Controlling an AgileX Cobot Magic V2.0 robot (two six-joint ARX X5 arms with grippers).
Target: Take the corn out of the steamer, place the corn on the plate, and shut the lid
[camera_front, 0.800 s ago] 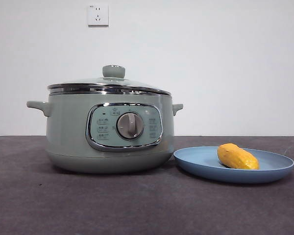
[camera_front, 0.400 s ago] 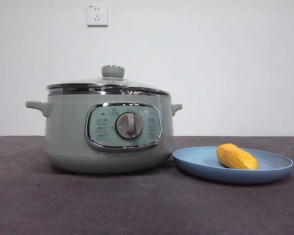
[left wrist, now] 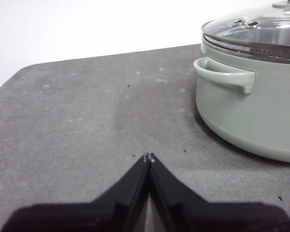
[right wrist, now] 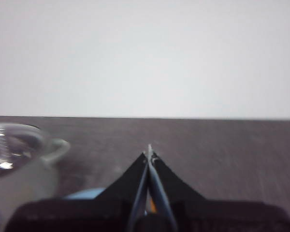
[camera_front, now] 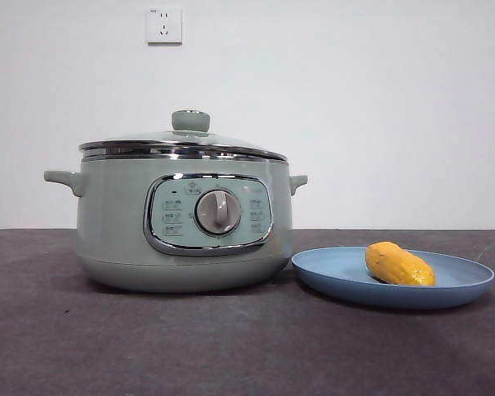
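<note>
The sage-green steamer [camera_front: 181, 223] stands on the dark table with its glass lid [camera_front: 184, 142] seated on it. The yellow-orange corn [camera_front: 399, 264] lies on the light-blue plate [camera_front: 330, 268], which sits to the right of the steamer. My left gripper [left wrist: 149, 158] is shut and empty above the table, beside the steamer's handle [left wrist: 225, 77]. My right gripper [right wrist: 149, 151] is shut and empty; a sliver of the plate [right wrist: 82, 194] and a spot of corn show behind its jaws. Neither arm shows in the front view.
A white wall with a power socket [camera_front: 164, 25] stands behind the table. Bare dark tabletop [camera_front: 231, 346] lies in front of the steamer and plate.
</note>
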